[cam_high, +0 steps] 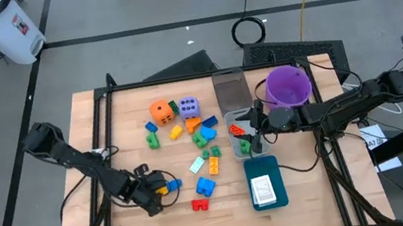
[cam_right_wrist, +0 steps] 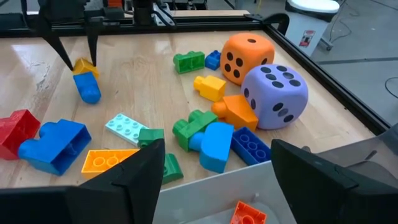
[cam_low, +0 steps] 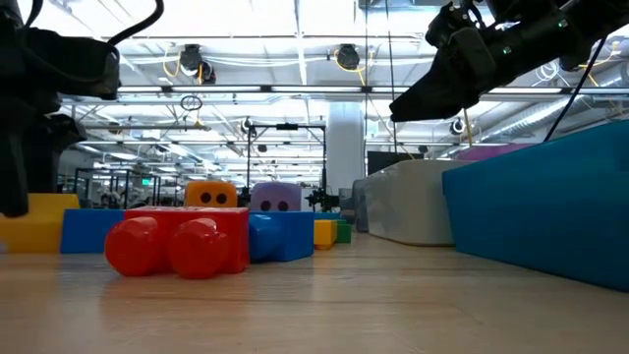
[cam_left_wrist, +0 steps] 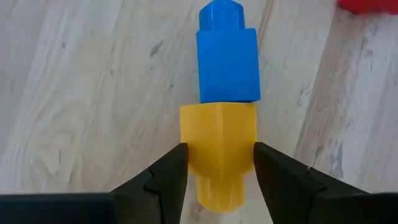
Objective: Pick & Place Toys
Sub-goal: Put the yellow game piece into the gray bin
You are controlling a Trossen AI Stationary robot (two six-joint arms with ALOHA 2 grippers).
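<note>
A yellow block [cam_left_wrist: 217, 134] with a blue block [cam_left_wrist: 228, 62] plugged onto its far end sits between the fingers of my left gripper [cam_left_wrist: 219, 152], which is not yet shut on it at the table's near left [cam_high: 159, 191]. More toys lie mid-table: an orange die [cam_high: 161, 111], a lavender die [cam_high: 188, 107], a red block [cam_high: 200, 205], a blue block [cam_high: 206, 186] and several small pieces. My right gripper [cam_right_wrist: 214, 177] hangs open over the clear bin [cam_high: 238, 141], holding nothing. My left gripper reaches for the yellow block's two opposite sides [cam_left_wrist: 186, 146] with its two fingers, coming steeply from above. The fingers [cam_left_wrist: 273, 174] lie along the joined pair, with the blue block sticking out beyond the fingertips. The pair sits low at the table top; I cannot tell whether it rests on it.
A purple bucket [cam_high: 288, 87] stands at the far right, with a grey container [cam_high: 230, 88] beside it. A teal tray [cam_high: 275, 168] with a white card [cam_high: 263, 191] lies near right. Bare wood [cam_high: 124, 133] stretches along the left side.
</note>
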